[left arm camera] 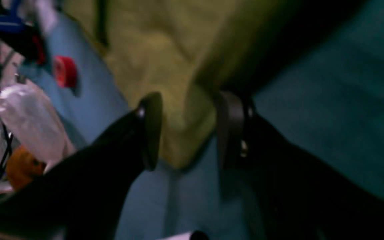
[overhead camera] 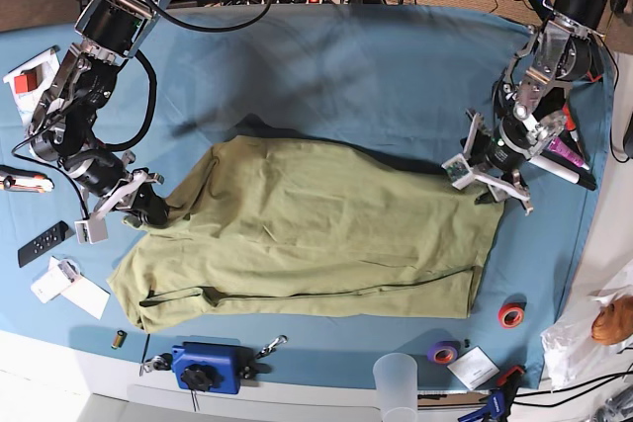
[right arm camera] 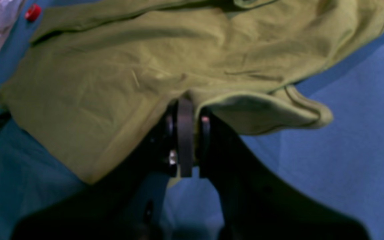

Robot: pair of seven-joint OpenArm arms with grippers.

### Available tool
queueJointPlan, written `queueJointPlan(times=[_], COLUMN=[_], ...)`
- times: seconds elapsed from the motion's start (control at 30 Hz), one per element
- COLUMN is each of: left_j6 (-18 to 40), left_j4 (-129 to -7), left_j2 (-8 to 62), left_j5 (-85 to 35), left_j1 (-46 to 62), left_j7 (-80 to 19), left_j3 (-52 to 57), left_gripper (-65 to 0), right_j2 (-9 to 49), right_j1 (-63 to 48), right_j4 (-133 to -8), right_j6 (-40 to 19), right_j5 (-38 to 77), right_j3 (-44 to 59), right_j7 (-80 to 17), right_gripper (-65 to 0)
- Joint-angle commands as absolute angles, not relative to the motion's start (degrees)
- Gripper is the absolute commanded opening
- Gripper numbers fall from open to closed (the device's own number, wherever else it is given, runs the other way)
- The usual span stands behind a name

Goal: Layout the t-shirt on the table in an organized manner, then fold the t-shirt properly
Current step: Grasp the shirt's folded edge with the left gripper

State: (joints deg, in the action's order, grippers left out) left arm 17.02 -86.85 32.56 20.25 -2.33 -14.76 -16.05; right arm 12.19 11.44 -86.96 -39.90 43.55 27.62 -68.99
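The olive-green t-shirt [overhead camera: 316,234] lies spread and wrinkled across the middle of the teal table [overhead camera: 376,76], with a fold along its near edge. My right gripper [overhead camera: 153,212] is at the shirt's left edge. In the right wrist view its jaws [right arm camera: 187,106] are shut on a pinch of the t-shirt [right arm camera: 145,66]. My left gripper [overhead camera: 485,180] is at the shirt's far right corner. In the left wrist view it [left arm camera: 188,110] stands open, with a corner of the t-shirt [left arm camera: 152,50] lying between its fingers [left arm camera: 152,126] over the table [left arm camera: 345,100].
A red tape roll [overhead camera: 510,315], a purple tape roll [overhead camera: 442,352], a clear cup [overhead camera: 396,378] and a blue tool [overhead camera: 206,366] sit along the near edge. A remote [overhead camera: 45,243] and paper cards [overhead camera: 69,289] lie at the left. Pens [overhead camera: 566,160] lie at the right.
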Motion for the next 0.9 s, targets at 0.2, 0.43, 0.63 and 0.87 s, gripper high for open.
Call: queueJointPlan(times=[0.2,0.43,0.63,0.87], left_j6=[16.25,10.39,9.8,17.04], left_j4=[-83.48,-84.38,-87.26,-86.94], left_j2=[33.34,33.3,31.81,24.16], left_j5=[21.17,15.97,10.22,5.43], left_j1=[-3.22,-5.5,-11.05,-16.29], left_j7=[-16.43,-16.95,-19.35,-19.49], left_j3=[-15.59,-15.57,-15.57,-15.59], left_gripper=[-44.9,-65.0,-65.0,-65.0], right_j2=[13.02,13.04,12.99,12.99], right_j1=[12.71,12.69,12.69,12.67], right_j4=[-87.85,-87.85,-87.85,-87.85], right_j6=[-40.0,-40.0,-40.0,-40.0], right_j5=[44.95,44.95,44.97,44.97], right_j3=[27.75,27.75,27.75,27.75], right_j7=[-67.48,-67.51,-67.51,-67.53], right_gripper=[-65.0,-65.0,-65.0,-65.0])
